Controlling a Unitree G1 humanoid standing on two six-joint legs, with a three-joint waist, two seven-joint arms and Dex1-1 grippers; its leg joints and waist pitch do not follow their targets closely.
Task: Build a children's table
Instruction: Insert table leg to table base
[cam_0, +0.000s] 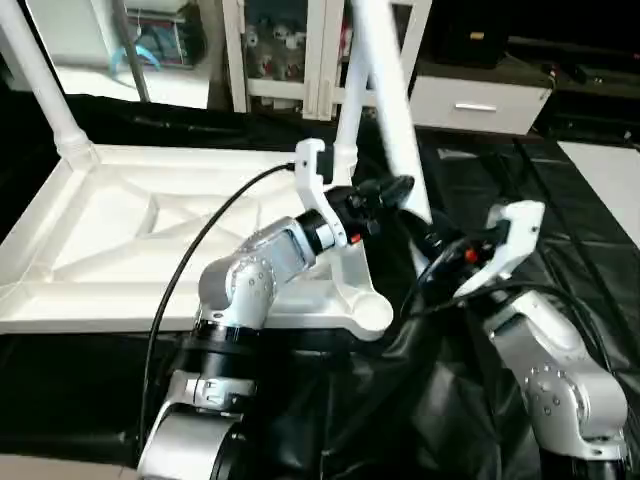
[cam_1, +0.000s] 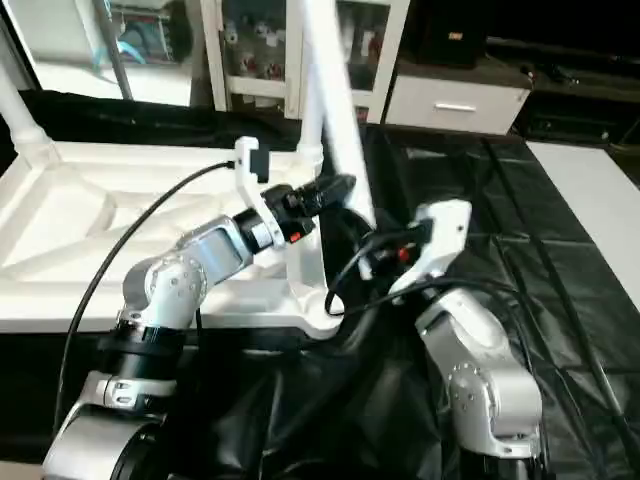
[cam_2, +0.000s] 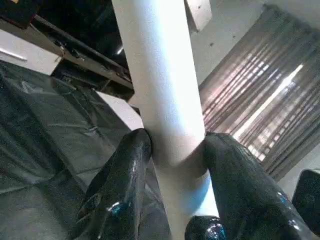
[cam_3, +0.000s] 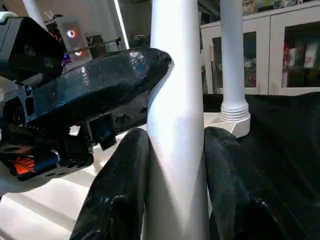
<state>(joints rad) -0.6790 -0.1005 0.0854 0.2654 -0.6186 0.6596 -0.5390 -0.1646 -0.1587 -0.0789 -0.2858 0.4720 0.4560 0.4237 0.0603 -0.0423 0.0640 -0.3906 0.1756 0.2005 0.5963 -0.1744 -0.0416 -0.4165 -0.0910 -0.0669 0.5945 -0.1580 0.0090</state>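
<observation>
The loose leg leans over the tabletop's near right corner, with both grippers crowded round it (left gripper, right gripper). Upright legs block the far right corner and far left corner. The tabletop's ribbed middle lies open, as does the black table along its right edge.

No text, label, brand or number can be read anywhere — not on the white plastic parts, the arms, or the cabinets behind.
</observation>
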